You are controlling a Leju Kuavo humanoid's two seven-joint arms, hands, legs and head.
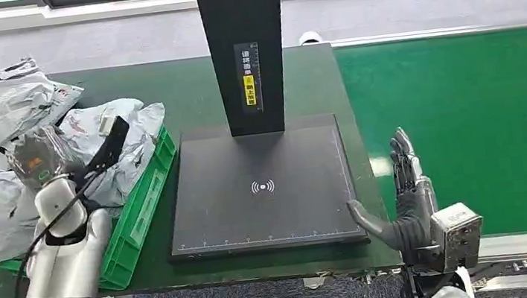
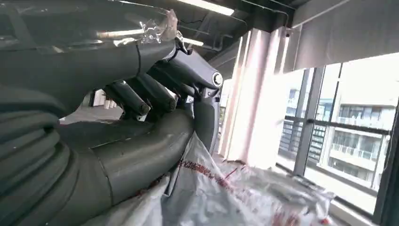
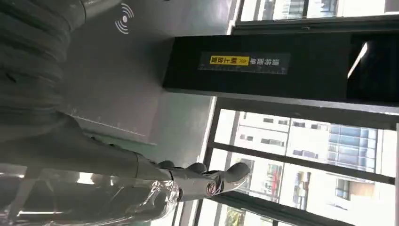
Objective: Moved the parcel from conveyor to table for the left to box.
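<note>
Right hand is spread wide and holds nothing, fingers straight up, thumb out toward the black scanner pad just beside it; the green conveyor belt runs on its other side. Left hand sits over the green crate, fingers curled in with nothing visibly between them, its thumb side down against the grey parcel lying under it among other bags.
</note>
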